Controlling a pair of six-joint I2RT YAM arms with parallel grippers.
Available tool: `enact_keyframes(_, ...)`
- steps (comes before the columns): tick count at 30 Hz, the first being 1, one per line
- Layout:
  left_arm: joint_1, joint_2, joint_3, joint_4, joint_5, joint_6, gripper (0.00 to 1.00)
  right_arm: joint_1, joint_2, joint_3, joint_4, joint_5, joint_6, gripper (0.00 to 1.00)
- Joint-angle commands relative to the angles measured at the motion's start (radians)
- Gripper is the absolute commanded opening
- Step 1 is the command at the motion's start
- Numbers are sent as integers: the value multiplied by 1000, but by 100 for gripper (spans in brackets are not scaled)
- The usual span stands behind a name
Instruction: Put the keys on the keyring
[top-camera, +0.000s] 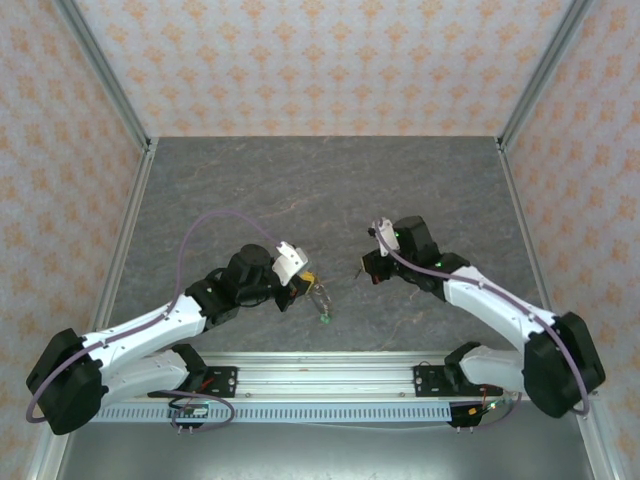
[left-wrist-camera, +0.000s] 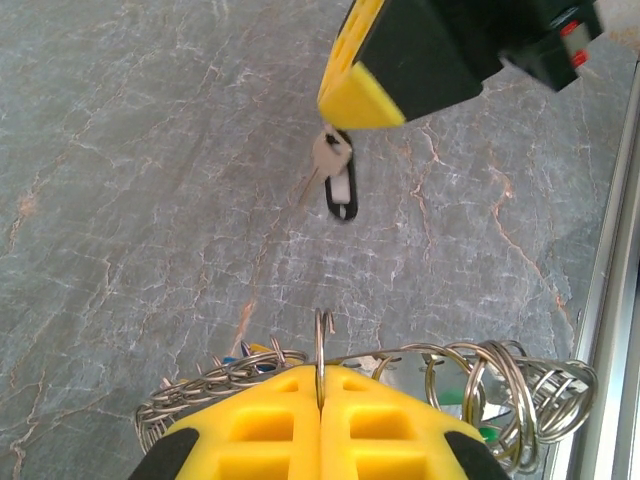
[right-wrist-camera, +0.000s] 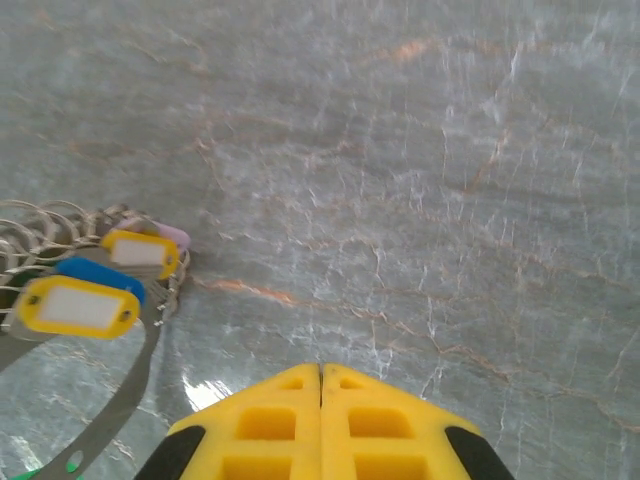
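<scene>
My left gripper (left-wrist-camera: 320, 372) is shut on a thin metal ring (left-wrist-camera: 321, 338) that stands upright between its yellow fingertips. The ring belongs to the keyring bundle of wire loops (left-wrist-camera: 520, 385), which hangs from that gripper (top-camera: 303, 284) above the table. A small silver key with a black tag (left-wrist-camera: 338, 180) hangs at the tip of my right gripper's yellow finger (left-wrist-camera: 360, 95), a short way beyond the ring. My right gripper (right-wrist-camera: 320, 370) is shut, its own fingers hiding the key. Yellow and blue key tags (right-wrist-camera: 78, 306) hang by the bundle at the left.
A green tag (top-camera: 326, 320) hangs at the near end of the bundle. The grey marbled tabletop (top-camera: 330, 190) is walled by metal posts and patterned panels. A metal rail (top-camera: 330, 375) runs along the near edge, close to the bundle.
</scene>
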Motion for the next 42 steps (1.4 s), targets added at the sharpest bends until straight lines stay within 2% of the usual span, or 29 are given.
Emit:
enact_keyframes(1, 8, -39, 11, 46, -10, -3, 0, -1, -71, -19, 192, -87, -38, 0)
enact_keyframes(3, 9, -41, -1, 68, -4, -6, 0, -2, -96, -49, 248, -200, -85, 0)
enact_keyframes(6, 8, -39, 10, 51, 11, 10, 0, 2, -133, -61, 251, -295, -139, 0)
enact_keyframes(12, 9, -40, 2, 108, 39, 22, 0, 23, -179, -65, 223, -325, -214, 0)
enact_keyframes(20, 9, -2, 30, 139, 73, 35, 0, 46, -149, -57, 199, -357, -245, 0)
enact_keyframes(30, 9, 50, 65, 143, 88, 42, 0, 68, -107, -33, 274, -467, -200, 0)
enact_keyframes(42, -6, 71, 66, 152, 105, 70, 0, 115, -14, -28, 342, -473, -203, 0)
